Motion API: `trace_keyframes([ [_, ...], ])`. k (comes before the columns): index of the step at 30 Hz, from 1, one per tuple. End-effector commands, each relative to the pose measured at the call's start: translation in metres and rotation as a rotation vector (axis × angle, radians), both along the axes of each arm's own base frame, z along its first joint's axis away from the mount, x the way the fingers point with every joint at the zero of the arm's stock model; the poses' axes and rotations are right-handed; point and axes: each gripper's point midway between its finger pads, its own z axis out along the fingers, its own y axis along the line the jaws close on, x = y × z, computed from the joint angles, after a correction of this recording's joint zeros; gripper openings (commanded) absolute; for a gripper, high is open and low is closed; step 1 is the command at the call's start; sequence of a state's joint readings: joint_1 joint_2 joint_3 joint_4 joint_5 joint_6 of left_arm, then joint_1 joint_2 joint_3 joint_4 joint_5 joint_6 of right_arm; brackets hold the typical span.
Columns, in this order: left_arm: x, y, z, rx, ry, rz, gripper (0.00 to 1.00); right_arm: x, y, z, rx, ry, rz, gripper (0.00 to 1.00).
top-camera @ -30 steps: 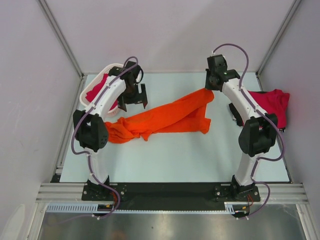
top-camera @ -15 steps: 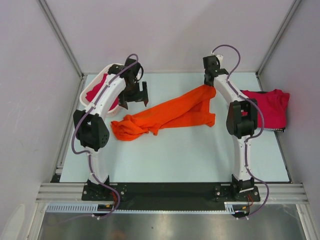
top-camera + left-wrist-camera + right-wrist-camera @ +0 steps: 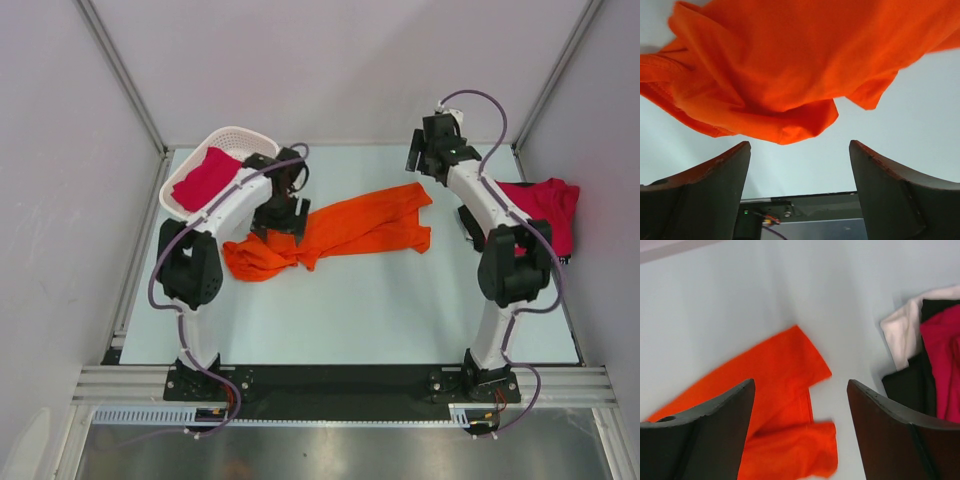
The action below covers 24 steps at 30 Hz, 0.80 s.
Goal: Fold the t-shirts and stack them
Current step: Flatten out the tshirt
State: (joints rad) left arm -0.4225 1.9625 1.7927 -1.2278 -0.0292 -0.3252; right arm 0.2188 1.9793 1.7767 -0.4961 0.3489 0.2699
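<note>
Orange t-shirt (image 3: pixel 350 225) loose; left fingers (image 3: pixel 705 180), right fingers (image 3: pixel 705 425) spread.

The orange shirt (image 3: pixel 335 232) lies crumpled, stretched diagonally across the desk (image 3: pixel 350 310). One red shirt (image 3: pixel 205 178) is bunched in the basket (image 3: pixel 243 133), far left. The second red shirt (image 3: pixel 545 205) is heaped at the right edge.

One orange t-shirt (image 3: pixel 345 226), two crimson t-shirts (image 3: pixel 205 178) and one white basket (image 3: pixel 240 130) are visible.
</note>
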Motion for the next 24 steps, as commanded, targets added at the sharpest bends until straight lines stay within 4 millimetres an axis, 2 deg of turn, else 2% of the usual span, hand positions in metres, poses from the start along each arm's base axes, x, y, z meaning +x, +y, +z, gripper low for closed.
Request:
trace_keyframes([
  [1,-0.028,-0.020,0.009,0.087,-0.092,-0.221,0.86,-0.039,0.005,0.015,0.073,0.001,0.037,0.79],
  [2,-0.034,-0.021,0.006,0.113,-0.093,-0.249,0.86,-0.046,0.004,0.017,0.075,0.001,0.039,0.79],
  [3,-0.040,-0.028,0.005,0.141,-0.101,-0.302,0.86,-0.056,0.004,0.004,0.073,0.037,0.046,0.79],
  [6,-0.046,-0.021,-0.001,0.278,-0.119,-0.374,0.87,-0.070,0.003,-0.001,0.078,0.061,0.052,0.79],
  [11,-0.035,0.006,-0.006,0.490,-0.160,-0.383,0.87,-0.080,0.004,-0.001,0.091,0.065,0.066,0.79],
  [14,-0.030,0.013,-0.010,0.551,-0.163,-0.384,0.88,-0.083,0.005,0.002,0.099,0.057,0.074,0.79],
  [16,-0.030,0.015,-0.020,0.577,-0.148,-0.395,0.88,-0.084,0.005,0.005,0.098,0.055,0.081,0.78],
  [19,-0.028,0.013,-0.034,0.581,-0.128,-0.413,0.82,-0.086,0.003,0.009,0.098,0.046,0.080,0.78],
  [24,-0.027,0.000,-0.039,0.544,-0.125,-0.446,0.76,-0.085,0.003,0.011,0.103,0.041,0.080,0.78],
])
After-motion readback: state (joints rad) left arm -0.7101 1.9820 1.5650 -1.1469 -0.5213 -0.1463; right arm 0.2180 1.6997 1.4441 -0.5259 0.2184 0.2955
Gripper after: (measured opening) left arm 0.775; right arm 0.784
